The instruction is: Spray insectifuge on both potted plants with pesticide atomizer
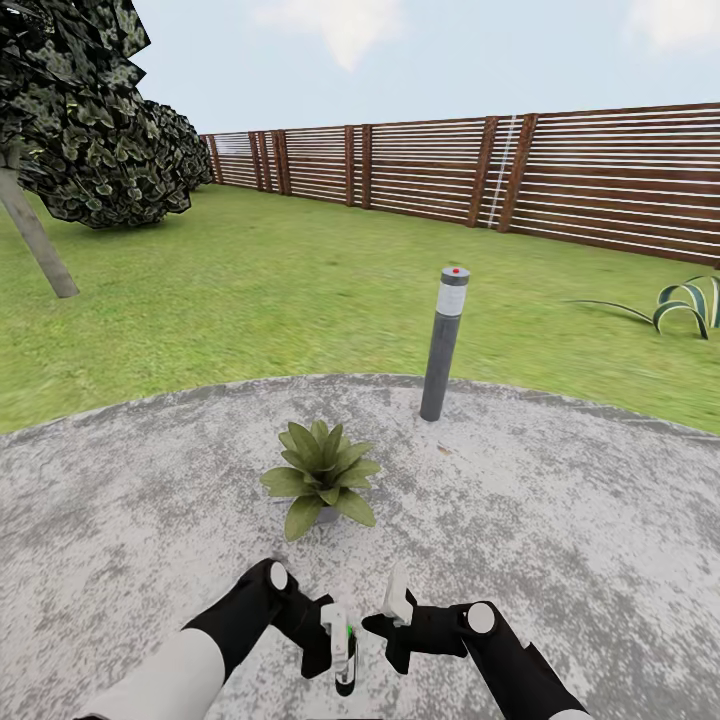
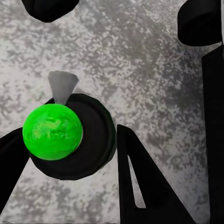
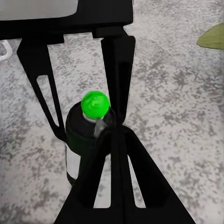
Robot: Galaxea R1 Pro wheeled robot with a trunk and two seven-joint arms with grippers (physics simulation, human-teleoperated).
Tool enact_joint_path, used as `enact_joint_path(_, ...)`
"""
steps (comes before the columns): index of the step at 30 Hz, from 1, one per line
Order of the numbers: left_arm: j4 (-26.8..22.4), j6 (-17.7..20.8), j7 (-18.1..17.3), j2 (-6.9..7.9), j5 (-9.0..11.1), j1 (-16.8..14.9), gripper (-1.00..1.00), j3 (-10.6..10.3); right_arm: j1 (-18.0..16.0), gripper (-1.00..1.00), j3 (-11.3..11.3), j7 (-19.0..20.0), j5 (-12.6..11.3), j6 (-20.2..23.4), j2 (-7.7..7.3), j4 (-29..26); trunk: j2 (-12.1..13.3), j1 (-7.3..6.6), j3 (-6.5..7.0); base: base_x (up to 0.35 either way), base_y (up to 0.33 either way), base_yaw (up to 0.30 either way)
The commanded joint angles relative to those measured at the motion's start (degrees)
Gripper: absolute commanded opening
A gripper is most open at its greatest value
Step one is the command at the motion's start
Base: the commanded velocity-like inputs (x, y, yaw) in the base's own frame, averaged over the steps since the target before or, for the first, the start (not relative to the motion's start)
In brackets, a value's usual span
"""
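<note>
The pesticide atomizer (image 1: pixel 345 660) is a slim dark bottle with a white label, a black head and a bright green knob. It hangs upright just above the paving, low in the head view. My left gripper (image 1: pixel 337 632) is shut on it. In the left wrist view I look down on the atomizer's head (image 2: pixel 70 140), which sits between that gripper's (image 2: pixel 70 135) black fingers. My right gripper (image 1: pixel 396 606) is shut beside it. In the right wrist view its (image 3: pixel 114 133) tips rest against the atomizer's head (image 3: pixel 86 133). One potted plant (image 1: pixel 322 478) stands a short way ahead of both grippers, and one of its leaves (image 3: pixel 212 35) shows in the right wrist view.
A tall grey bollard lamp (image 1: pixel 445 345) stands at the paving's (image 1: pixel 560 520) far edge, right of the plant. Lawn (image 1: pixel 280 290) runs back to a brown slat fence (image 1: pixel 520 170). A tree (image 1: pixel 70 110) is at far left and a striped agave (image 1: pixel 690 305) at far right.
</note>
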Motion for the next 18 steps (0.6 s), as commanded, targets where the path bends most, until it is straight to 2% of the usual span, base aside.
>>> enact_joint_path(1, -0.1, -0.1, -0.1, 0.56, -0.3, 0.0, -1.0, 0.0, 0.0, -1.0, -0.1, 0.0, 0.6, -0.4, 0.02, 0.0, 0.0, -0.01, -0.05, 0.0, 0.0, 0.0)
enact_joint_path(4, -0.1, 0.0, 0.0, 2.39, -0.4, 0.0, -1.0, 0.0, 0.0, -1.0, -0.1, 0.0, 0.6, -0.4, 0.02, 0.0, 0.0, -0.01, -0.05, 0.0, 0.0, 0.0)
enact_joint_path(6, -0.1, 0.0, 0.0, 4.16, -0.4, 0.0, -1.0, 0.0, 0.0, -1.0, -0.1, 0.0, 0.6, -0.4, 0.02, 0.0, 0.0, -0.01, -0.05, 0.0, 0.0, 0.0)
enact_joint_path(10, -0.2, -0.1, 0.0, 9.09, -0.4, 0.0, -1.0, 0.0, 0.0, -1.0, -0.1, 0.0, 0.9, -0.4, 0.02, 0.1, 0.0, -0.01, -0.05, 0.0, 0.0, 0.0)
enact_joint_path(11, -0.2, -0.1, 0.0, 11.12, -0.3, 0.0, -1.0, 0.0, 0.0, -1.0, -0.1, 0.0, 1.0, -0.4, -0.01, 0.1, 0.0, -0.01, -0.05, 0.0, 0.0, 0.0)
enact_joint_path(12, -0.2, -0.2, -0.1, 12.34, -0.3, 0.0, -1.0, 0.0, 0.0, -1.0, -0.1, 0.0, 1.0, -0.4, -0.04, 0.2, 0.0, -0.01, -0.05, 0.0, 0.0, 0.0)
enact_joint_path(15, -0.2, -0.2, -0.1, 14.82, -0.3, 0.0, -1.0, 0.3, 0.0, -1.0, -0.1, 0.0, 1.0, -0.5, -0.25, 0.4, 0.0, -0.01, -0.05, 0.0, 0.0, 0.0)
enact_joint_path(16, -0.2, -0.2, -0.1, 15.73, -0.3, 0.0, -1.0, 0.4, 0.0, 1.0, -0.1, 0.0, 1.0, -0.5, -0.39, 0.4, 0.0, -0.01, -0.05, 0.0, 0.0, 0.0)
enact_joint_path(18, -0.2, -0.2, -0.1, 17.18, -0.2, 0.0, -1.0, 0.6, 0.0, 1.0, -0.1, 0.0, 1.0, -0.5, -0.58, 0.5, 0.0, -0.01, -0.05, 0.0, 0.0, 0.0)
